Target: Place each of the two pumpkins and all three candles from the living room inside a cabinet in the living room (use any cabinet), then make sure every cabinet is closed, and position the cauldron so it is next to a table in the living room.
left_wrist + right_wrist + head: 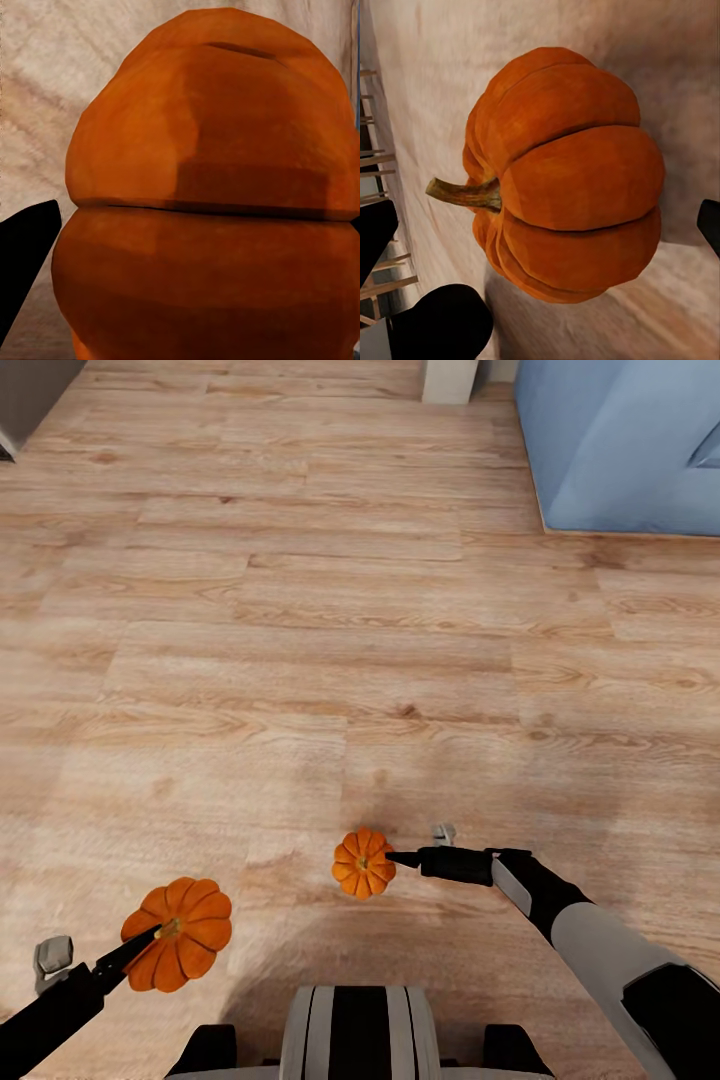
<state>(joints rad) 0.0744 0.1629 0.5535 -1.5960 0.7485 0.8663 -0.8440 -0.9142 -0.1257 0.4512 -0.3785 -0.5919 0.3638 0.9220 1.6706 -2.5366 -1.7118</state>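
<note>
Left pincer (140,945) at 8 o'clock, pumpkin (180,947) at its tip. Right pincer (395,857) at 5 o'clock, second pumpkin (363,863) at its tip. Sofa (625,445) at 1 o'clock on floor (330,660).

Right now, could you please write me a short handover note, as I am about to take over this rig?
Left hand: shut on the pumpkin on the left; the left wrist view shows it close up.
Right hand: at the side of the second pumpkin, fingers either side of it in the right wrist view; it appears gripped.
Surroundings: wooden floor ahead, blue sofa at far right.
Done: both pumpkins appear picked up.
Left: put both pumpkins and three candles in a cabinet, close every cabinet, set the cauldron beside the table.
</note>
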